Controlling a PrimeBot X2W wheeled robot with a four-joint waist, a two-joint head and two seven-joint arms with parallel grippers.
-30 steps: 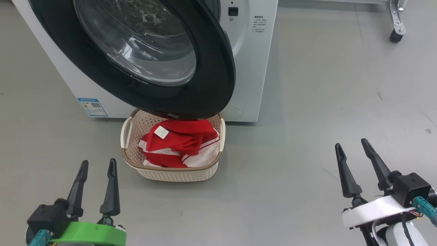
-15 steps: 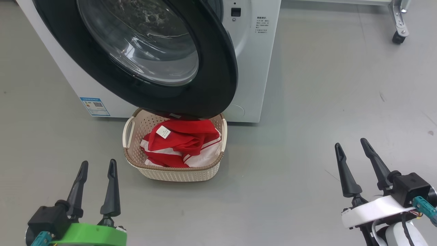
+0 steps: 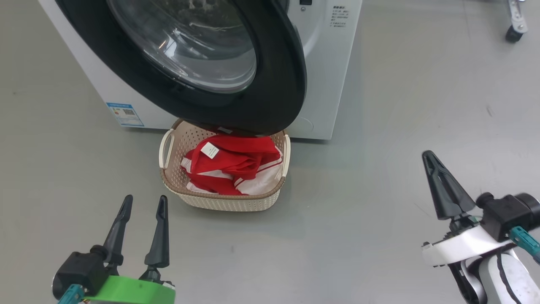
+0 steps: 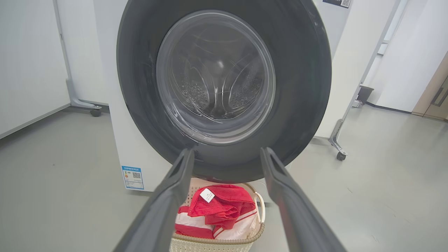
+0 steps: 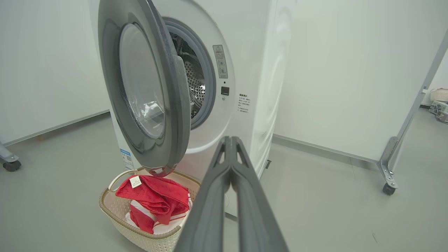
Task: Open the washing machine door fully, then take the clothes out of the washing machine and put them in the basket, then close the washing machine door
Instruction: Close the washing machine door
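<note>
**Base:** Head view first. Where do we stand?

**Operator:** I see the washing machine door [image 3: 278,84] swung out from the washing machine [image 3: 333,76], with its lower rim hanging over the basket [image 3: 228,202]. The basket sits on the floor [image 3: 379,236] right against the machine's front. The clothes [image 3: 236,158] lie inside it, red with white stripes, label tag [image 3: 209,150] up. Left gripper [image 3: 145,197] is well back from the machine, fingers spread wide and empty. Right gripper [image 3: 429,155] is also well back, on my right, fingers pressed together on nothing.

**Base:** Left wrist view?

**Operator:** I'm looking straight at the door glass between the wide fingers. The steel drum [image 4: 241,98] shows behind the glass. I spot no red in it, though reflections blur part of it.

**Base:** Right wrist view?

**Operator:** The door is nearly edge-on, with a clear gap between it and the machine's opening. The slice of drum I can see there is bare. The fingers meet in a single blade.

**Base:** Tally?

**Operator:** My judgement is that opening is done and unloading looks done. Only shutting the door is left, and neither gripper is near the machine yet.
</note>
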